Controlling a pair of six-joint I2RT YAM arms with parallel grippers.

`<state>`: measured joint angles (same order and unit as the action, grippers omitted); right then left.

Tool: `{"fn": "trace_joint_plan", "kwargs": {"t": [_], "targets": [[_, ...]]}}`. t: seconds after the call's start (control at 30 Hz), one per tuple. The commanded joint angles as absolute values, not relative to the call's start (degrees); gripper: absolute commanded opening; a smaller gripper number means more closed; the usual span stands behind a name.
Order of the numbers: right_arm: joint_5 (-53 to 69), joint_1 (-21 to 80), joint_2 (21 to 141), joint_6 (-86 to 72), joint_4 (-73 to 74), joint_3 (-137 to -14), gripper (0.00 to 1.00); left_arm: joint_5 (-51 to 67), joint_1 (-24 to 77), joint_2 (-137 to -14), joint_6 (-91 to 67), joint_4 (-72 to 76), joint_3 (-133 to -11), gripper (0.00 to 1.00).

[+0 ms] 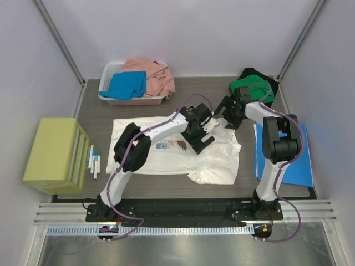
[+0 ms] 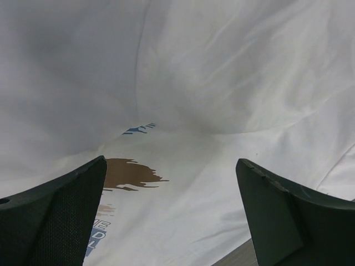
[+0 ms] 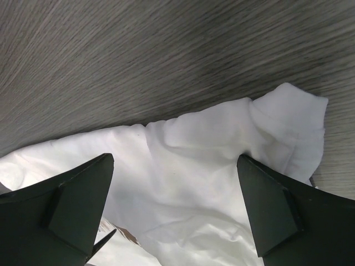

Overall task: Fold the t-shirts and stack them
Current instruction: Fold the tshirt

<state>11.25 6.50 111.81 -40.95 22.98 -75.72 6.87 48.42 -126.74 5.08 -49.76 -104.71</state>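
Surface: grey wood-grain, walled in white; white t-shirt [image 1: 166, 158] spread print-up at centre, hem toward 9 o'clock, sleeves and rumpled shoulder end toward 3 o'clock.
Other shirts: salmon pink t-shirt [image 1: 155, 75] and bright blue t-shirt [image 1: 128, 84] heaped in white basket [image 1: 108, 97] at 11 o'clock; green t-shirt [image 1: 249, 88] with black t-shirt [image 1: 255, 73] at 1 o'clock.
Left jaws: wide apart, empty, low over cloth just beside chest print [image 2: 130, 174].
Right jaws: wide apart, empty, above far sleeve [image 3: 288, 116] at the shirt's 1 o'clock corner, bare surface beyond.
Step in hand: likely flattening, then first fold of the white shirt; nothing pinched yet.
Doing it well: pinch one layer at sleeve seam and shoulder, not a bunched handful; pull both points outward together to take out the wrinkles toward 3 o'clock; tuck both sleeves inward before folding; carry the edge low across.
Risk: near sleeve at 5 o'clock crumpled under itself, apt to get trapped in the fold.
Aside: blue folder [image 1: 294, 166] at 3 o'clock, close to the shirt but not touching it.
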Motion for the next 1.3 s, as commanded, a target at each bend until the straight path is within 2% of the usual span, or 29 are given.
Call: {"fn": "trace_joint_plan", "kwargs": {"t": [0.0,0.23,0.6,0.87,0.97,1.07,1.2,1.27], "targets": [[12.57,6.77,114.08,-41.48,21.36,-73.57,1.00,5.19,49.66,-126.12,1.07,-46.94,-107.14,1.00],[13.01,7.47,114.35,-41.66,20.74,-72.16,0.99,5.62,51.24,-126.29,-2.90,-42.98,-105.91,1.00],[12.48,7.47,112.94,-41.75,20.65,-71.54,0.98,11.86,55.11,-130.78,-5.62,-47.20,-109.34,1.00],[8.18,7.47,110.04,-40.17,22.41,-70.49,0.98,12.04,55.11,-130.43,-5.45,-46.67,-108.37,0.89],[8.09,7.47,109.51,-39.82,22.68,-69.70,0.98,11.25,55.02,-129.90,-4.66,-46.84,-108.37,0.84],[8.09,7.47,109.69,-39.64,22.59,-69.08,0.98,11.08,55.02,-128.85,-4.04,-47.02,-108.28,0.71],[8.26,7.47,110.04,-39.55,22.59,-68.73,0.98,9.93,55.02,-126.57,-3.08,-46.67,-107.14,0.44],[8.17,7.47,110.13,-39.55,22.50,-68.82,0.98,9.58,55.02,-126.04,-2.55,-46.50,-106.70,0.35]]}}
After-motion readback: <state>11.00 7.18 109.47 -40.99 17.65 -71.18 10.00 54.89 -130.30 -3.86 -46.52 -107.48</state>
